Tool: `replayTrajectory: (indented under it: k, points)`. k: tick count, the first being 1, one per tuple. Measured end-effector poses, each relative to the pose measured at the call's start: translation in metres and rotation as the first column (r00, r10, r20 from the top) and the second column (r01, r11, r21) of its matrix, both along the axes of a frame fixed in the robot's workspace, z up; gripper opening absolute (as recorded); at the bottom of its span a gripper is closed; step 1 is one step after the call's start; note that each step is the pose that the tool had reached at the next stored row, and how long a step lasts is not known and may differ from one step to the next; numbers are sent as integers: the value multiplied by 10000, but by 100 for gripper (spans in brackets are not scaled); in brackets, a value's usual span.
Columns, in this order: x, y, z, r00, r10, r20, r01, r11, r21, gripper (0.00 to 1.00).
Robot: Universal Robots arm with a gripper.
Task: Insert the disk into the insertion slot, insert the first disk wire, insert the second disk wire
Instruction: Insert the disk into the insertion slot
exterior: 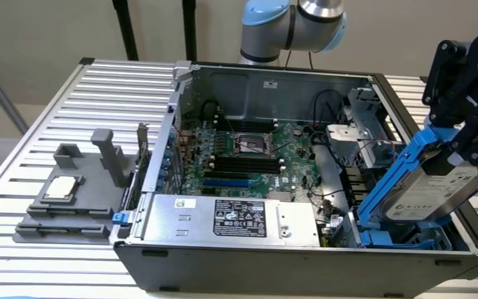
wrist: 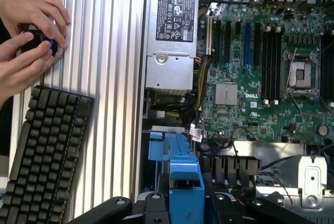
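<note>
Black robot hand (exterior: 462, 149) clamped on flat silver-grey hard drive (exterior: 434, 193) in bright blue plastic carrier. Drive tilted, lower end at mouth of blue-grey plastic drive cage (exterior: 405, 240), near corner of open grey computer case (exterior: 305, 271), exterior view's right. Green motherboard (exterior: 256, 159) lies beyond.

**Reader:** What does the shot take in?

**Desk:** An open computer case (exterior: 305, 269) sits on a slatted metal table (exterior: 23, 124). Its motherboard (exterior: 248, 149) is exposed, and a silver power supply (exterior: 231, 218) lies along the near wall.

**Reader:** And the robot?

**Desk:** Its black gripper (exterior: 462, 144), at the exterior view's right, is clamped on the disk (exterior: 438, 190). The disk, in its blue frame (exterior: 388, 177), hangs tilted, with its lower end at the slot (exterior: 388, 240) in the case's near corner.

**Reader:** Anything outside the case?

**Desk:** On the exterior view's left, a grey holder (exterior: 65, 215) on the table carries a small square chip (exterior: 60, 189).
</note>
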State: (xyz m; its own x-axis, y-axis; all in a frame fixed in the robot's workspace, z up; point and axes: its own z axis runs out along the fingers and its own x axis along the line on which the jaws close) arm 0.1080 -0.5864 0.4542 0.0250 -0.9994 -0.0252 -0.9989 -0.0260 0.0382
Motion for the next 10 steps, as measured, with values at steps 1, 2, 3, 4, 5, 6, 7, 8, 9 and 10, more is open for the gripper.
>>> replayTrajectory:
  k: [1, 2, 3, 4, 5, 6, 7, 8, 9, 10]
  points:
    - [1, 0, -1, 10000, 1, 0, -1, 10000, 42, 32]
    - [1, 0, -2, 10000, 2, 0, -2, 10000, 79, 32]
    - [3, -1, -3, 10000, 3, 0, -3, 9999, 112, 32]
    - [4, -4, -5, 10000, 2, 0, -2, 9999, 140, 32]
    - [5, -8, -8, 10000, 1, 0, -1, 9999, 162, 32]
    - [5, -18, -14, 10000, 1, 0, -1, 9998, 186, 32]
    - [5, -30, -20, 10000, 1, 0, -1, 9998, 209, 32]
    - [6, -42, -27, 10000, 1, 0, -1, 9997, 231, 32]
    - [7, -51, -34, 10000, 1, 0, -1, 9997, 260, 32]
    - [8, -58, -40, 10000, 2, 0, -2, 9996, 297, 32]
